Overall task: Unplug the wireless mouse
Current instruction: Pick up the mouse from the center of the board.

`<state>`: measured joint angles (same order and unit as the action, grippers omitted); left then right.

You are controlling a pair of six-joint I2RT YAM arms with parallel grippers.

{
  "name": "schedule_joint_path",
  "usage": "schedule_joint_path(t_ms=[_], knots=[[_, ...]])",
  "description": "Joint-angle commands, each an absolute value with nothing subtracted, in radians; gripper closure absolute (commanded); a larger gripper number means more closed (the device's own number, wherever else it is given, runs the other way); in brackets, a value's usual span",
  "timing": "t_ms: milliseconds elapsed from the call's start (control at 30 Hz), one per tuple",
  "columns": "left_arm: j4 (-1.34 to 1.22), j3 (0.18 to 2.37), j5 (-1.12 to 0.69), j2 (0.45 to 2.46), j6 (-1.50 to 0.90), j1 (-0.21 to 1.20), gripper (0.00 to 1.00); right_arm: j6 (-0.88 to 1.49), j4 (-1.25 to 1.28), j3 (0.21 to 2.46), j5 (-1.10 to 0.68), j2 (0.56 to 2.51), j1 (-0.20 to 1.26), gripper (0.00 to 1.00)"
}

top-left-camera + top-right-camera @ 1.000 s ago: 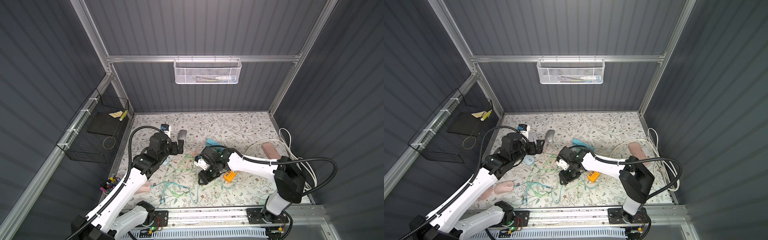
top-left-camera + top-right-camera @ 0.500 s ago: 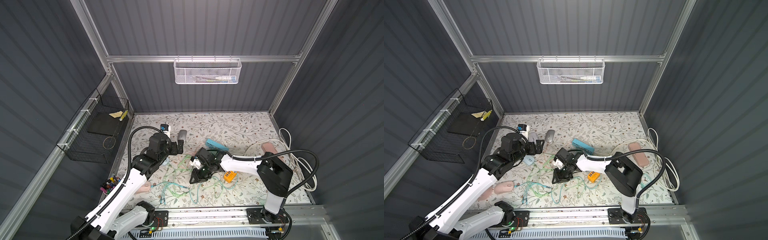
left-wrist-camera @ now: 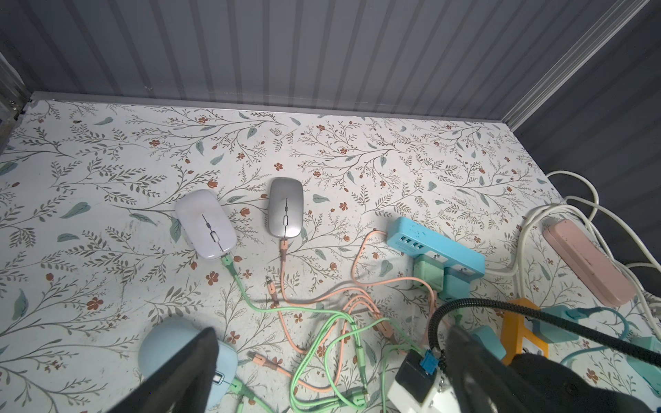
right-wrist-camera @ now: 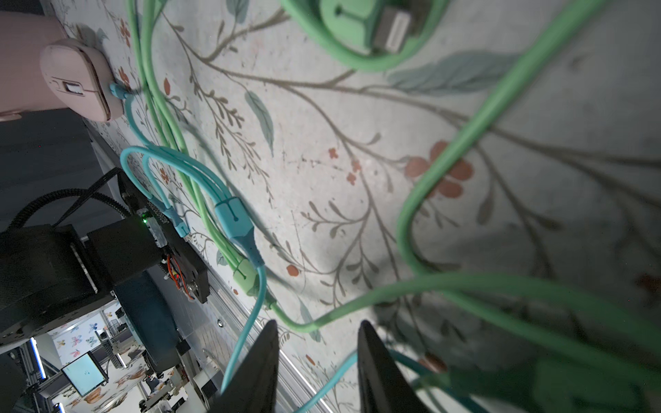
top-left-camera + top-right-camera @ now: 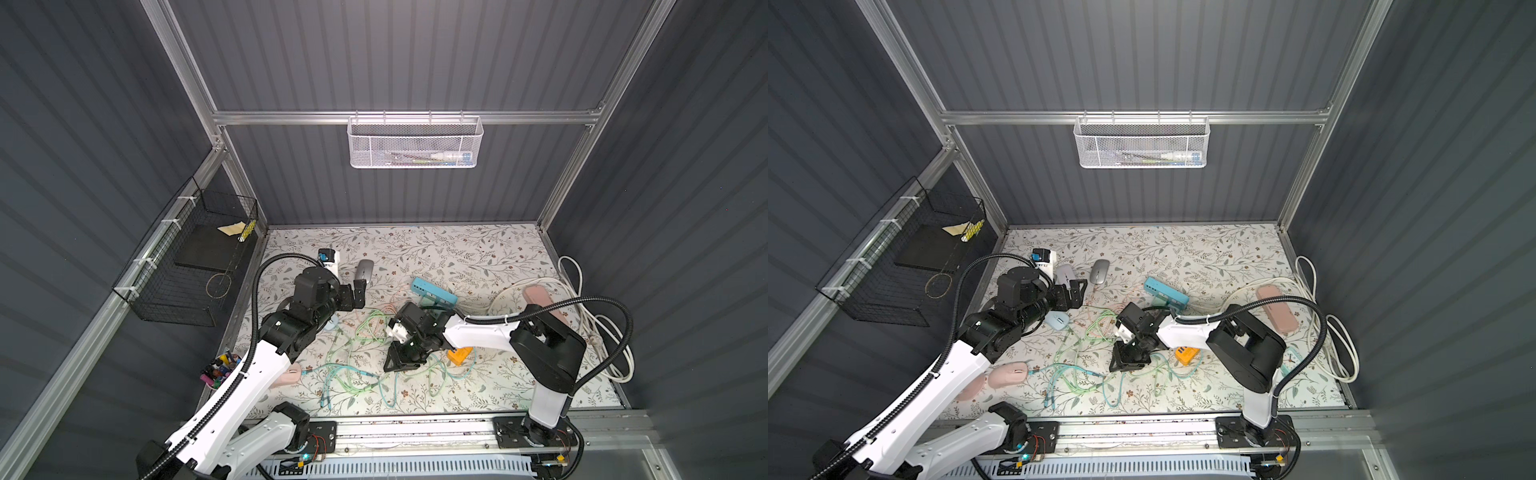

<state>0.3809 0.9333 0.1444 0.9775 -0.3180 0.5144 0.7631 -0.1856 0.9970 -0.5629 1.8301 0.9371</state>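
Several mice lie on the floral mat, each with a cable plugged in: a silver mouse (image 3: 285, 207) on a peach cable, a white mouse (image 3: 205, 223) and a light blue mouse (image 5: 1057, 321) on green cables, and a pink mouse (image 4: 77, 80) on a teal cable. My left gripper (image 5: 1073, 293) hovers open just in front of the white and silver mice, holding nothing. My right gripper (image 5: 401, 361) points down into the cable tangle. Its jaws stand apart, and a teal cable (image 4: 332, 372) runs loosely through the gap.
A blue power strip (image 5: 434, 293) with chargers lies mid-mat, and an orange adapter (image 5: 459, 355) sits by my right arm. A pink power strip (image 5: 544, 303) and coiled white cord (image 5: 598, 332) fill the right side. A black wire basket (image 5: 187, 266) hangs on the left wall.
My right gripper has moved left and toward the front edge over the cable tangle, and its jaws have narrowed. The left arm has stayed almost still.
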Motion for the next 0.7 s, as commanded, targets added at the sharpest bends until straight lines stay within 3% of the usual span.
schedule_joint_path(t_ms=[0, 233, 433, 500, 667], knots=[[0.409, 0.925, 0.126, 0.961, -0.302, 0.513, 0.01, 0.823, -0.049, 0.947, -0.606, 1.857, 0.913, 0.62], [0.429, 0.943, 0.12, 0.959, -0.293, 0.515, 0.01, 0.895, 0.135, 0.889, -0.629, 1.877, 0.902, 0.65], [0.442, 0.957, 0.116, 0.963, -0.288, 0.514, 0.01, 0.948, 0.26, 0.841, -0.635, 1.873, 0.897, 0.91], [0.447, 0.958, 0.116, 0.962, -0.286, 0.514, 0.01, 0.938, 0.242, 0.834, -0.623, 1.831, 0.891, 1.0], [0.444, 0.959, 0.111, 0.968, -0.29, 0.514, 0.01, 0.809, -0.002, 0.87, -0.544, 1.636, 0.857, 1.0]])
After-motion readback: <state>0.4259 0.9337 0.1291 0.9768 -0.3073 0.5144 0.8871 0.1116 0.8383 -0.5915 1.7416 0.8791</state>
